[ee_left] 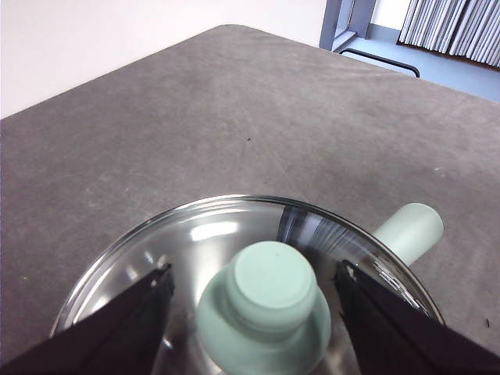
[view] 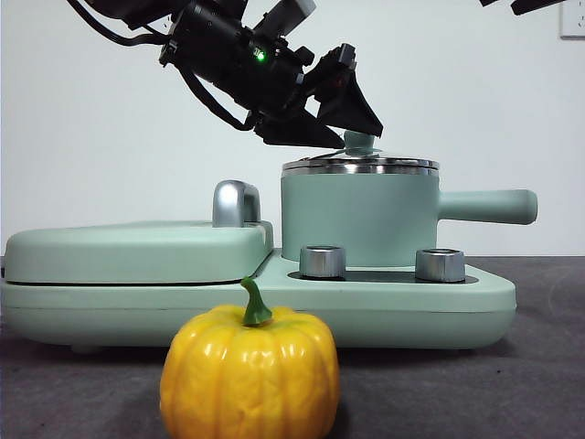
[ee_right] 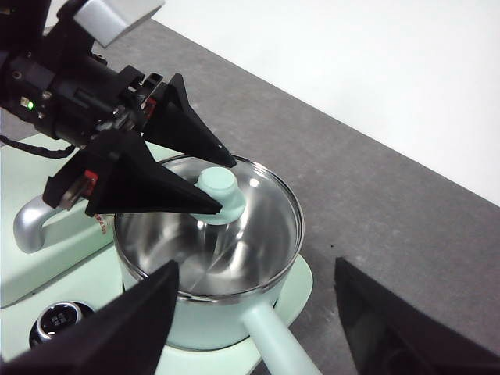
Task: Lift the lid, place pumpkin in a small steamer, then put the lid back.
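Still-seated clear glass lid [ee_right: 234,226], mint knob [ee_left: 269,281]

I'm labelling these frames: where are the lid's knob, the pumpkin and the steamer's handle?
lid [ee_left: 269,285]: left wrist view, top of its mint-green knob.
pumpkin [view: 249,380]: front view, its yellow ribbed body.
small steamer [view: 484,207]: front view, its long side handle.

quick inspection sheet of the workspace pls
surface: dark grey table.
job's things: lid still on steamer; pumpkin on the table in front, untouched.
clutter: mint appliance base under the steamer, with two steel knobs and a flat cover.
grippers: left gripper open, jaws either side of the lid knob; right gripper open, hovering apart.
cables: black cables on the left arm.
surroundings: white wall.
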You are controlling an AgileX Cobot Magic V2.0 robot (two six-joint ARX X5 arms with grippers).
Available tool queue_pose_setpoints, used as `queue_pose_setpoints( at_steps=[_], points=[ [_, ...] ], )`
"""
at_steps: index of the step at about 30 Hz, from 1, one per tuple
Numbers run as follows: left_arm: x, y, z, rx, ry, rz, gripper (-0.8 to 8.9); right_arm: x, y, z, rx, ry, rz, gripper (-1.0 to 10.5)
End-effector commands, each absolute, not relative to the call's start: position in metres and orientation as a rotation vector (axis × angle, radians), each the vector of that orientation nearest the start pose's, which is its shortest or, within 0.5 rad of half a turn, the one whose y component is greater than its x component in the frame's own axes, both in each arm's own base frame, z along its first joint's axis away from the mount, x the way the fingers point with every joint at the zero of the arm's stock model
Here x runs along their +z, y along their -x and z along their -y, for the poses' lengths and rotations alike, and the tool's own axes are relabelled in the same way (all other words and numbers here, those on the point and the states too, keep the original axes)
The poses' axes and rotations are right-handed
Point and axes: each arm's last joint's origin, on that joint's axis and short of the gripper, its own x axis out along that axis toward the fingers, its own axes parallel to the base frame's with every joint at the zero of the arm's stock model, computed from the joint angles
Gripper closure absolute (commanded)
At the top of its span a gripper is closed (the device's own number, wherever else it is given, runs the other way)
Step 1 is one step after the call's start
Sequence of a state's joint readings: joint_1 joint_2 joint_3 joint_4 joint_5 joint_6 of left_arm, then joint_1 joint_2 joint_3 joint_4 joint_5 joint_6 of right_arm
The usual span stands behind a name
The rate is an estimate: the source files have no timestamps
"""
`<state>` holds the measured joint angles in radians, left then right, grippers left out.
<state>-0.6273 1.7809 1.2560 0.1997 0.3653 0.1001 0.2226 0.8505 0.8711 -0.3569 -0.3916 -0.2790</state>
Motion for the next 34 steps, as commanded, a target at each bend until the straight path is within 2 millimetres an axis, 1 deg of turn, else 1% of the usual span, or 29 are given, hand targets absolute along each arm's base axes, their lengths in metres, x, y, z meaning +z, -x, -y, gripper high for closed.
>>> queue_pose_setpoints(
  at_steps=[1, 4, 7, 12, 19, 25, 34],
  points=[
    [0.262, -0.325, 0.255, -1.012, -0.131, -0.273, 5.05, 0.343, -0.172, -0.051, 0.652, 0.229, -0.23, 6.3],
    [0.261, -0.325, 0.256, -1.014, -0.133, -0.283, 5.94, 0.343, -0.172, -0.051, 0.653, 0.229, -0.233, 6.3],
    [0.261, -0.325, 0.256, -1.015, -0.134, -0.283, 6.38, 0.343, -0.172, -0.051, 0.653, 0.229, -0.234, 6.3],
    [0.261, -0.324, 0.256, -1.018, -0.148, -0.276, 8.04, 0.343, -0.172, -0.051, 0.653, 0.228, -0.235, 6.3],
    [0.261, -0.325, 0.256, -1.021, -0.182, -0.258, 8.07, 0.343, -0.172, -0.051, 0.653, 0.228, -0.235, 6.3],
    [0.268, -0.322, 0.257, -1.022, -0.18, -0.23, 8.06, 0.343, -0.172, -0.051, 0.652, 0.229, -0.234, 6.3],
    [0.293, -0.312, 0.251, -0.977, -0.18, -0.161, 8.06, 0.343, -0.172, -0.051, 0.652, 0.229, -0.234, 6.3]
  ],
)
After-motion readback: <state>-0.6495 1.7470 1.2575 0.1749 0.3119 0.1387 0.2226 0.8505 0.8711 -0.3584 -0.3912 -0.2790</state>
